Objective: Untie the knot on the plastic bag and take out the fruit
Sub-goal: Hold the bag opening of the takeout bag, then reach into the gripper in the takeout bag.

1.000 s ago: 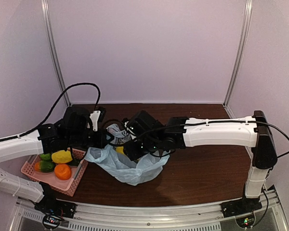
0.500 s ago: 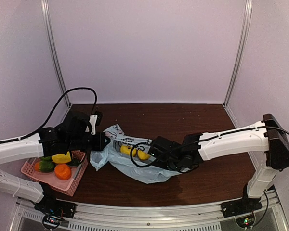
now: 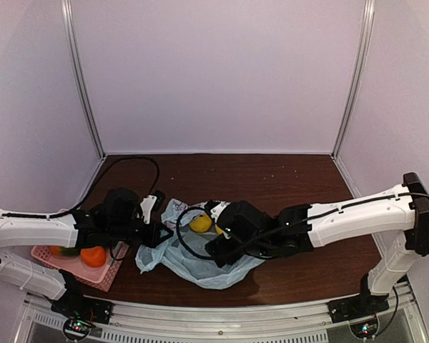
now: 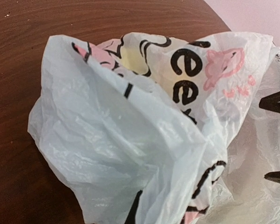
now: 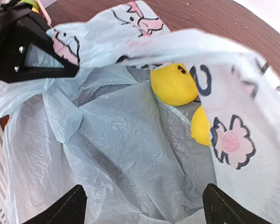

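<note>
The pale blue plastic bag (image 3: 193, 261) lies crumpled on the brown table, its mouth spread open; its printed film fills the left wrist view (image 4: 130, 135). No knot shows. Two yellow fruit (image 5: 173, 84) (image 5: 201, 126) rest inside the bag, one also visible from above as fruit (image 3: 200, 223). My left gripper (image 3: 159, 233) pinches the bag's left edge; the right wrist view shows its black body (image 5: 32, 51) against the film. My right gripper (image 5: 144, 205) hangs open over the bag's inner sheet, short of the fruit, nothing between its fingers (image 5: 70, 207); from above the right gripper (image 3: 216, 239) sits right of the fruit.
A pink perforated basket (image 3: 50, 259) stands at the near left edge with an orange fruit (image 3: 93, 256) and a green one (image 3: 64, 251) in it, partly hidden by the left arm. Black cables loop over the bag. Bare brown table (image 3: 286, 179) stretches behind and to the right.
My right gripper has dropped from above the bag, spread its jaws wide and now faces the opened mouth. The bag has sunk flat and the yellow fruit is exposed. The left gripper lowered with the bag's edge.
</note>
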Tool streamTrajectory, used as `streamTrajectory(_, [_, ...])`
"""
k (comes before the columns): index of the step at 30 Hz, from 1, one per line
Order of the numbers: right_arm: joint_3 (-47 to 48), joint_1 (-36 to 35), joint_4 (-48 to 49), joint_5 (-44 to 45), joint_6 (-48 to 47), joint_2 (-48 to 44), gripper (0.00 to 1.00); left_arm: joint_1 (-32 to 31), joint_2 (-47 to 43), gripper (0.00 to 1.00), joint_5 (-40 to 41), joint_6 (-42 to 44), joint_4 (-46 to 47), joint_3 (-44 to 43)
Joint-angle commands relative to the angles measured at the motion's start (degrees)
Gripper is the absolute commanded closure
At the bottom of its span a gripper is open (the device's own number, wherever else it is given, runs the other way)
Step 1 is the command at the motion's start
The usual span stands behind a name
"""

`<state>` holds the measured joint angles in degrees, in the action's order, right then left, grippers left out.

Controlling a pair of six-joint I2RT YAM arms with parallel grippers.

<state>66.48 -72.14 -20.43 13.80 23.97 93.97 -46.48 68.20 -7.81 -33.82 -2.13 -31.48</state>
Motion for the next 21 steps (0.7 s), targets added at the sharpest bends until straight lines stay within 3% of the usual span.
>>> streamTrajectory(1, [-5.46,-1.53,4.24,2.82,0.33,-0.44,0.13,0.16,-0.04,1.0,-1.34,1.25,6.48,0.89])
streamTrajectory(4, [-6.85,-1.49,4.27,4.99,1.28,-0.81,0.17,0.16,0.48,1.0,-2.06,1.22,8.84,2.29])
streamTrajectory(9, [-1.82,-1.13,3.75,7.09,0.94,2.42,0.35,0.12,1.1,1.0,-3.16,1.05,11.31,3.31])
streamTrajectory(14, [2.97,1.11,7.44,6.5,5.03,8.54,0.37,0.07,1.18,1.0,-2.12,-0.13,9.87,2.37])
streamTrajectory(21, [7.98,4.44,11.4,8.01,8.27,13.88,0.3,-0.02,-0.14,1.0,-1.92,-4.06,10.0,2.56])
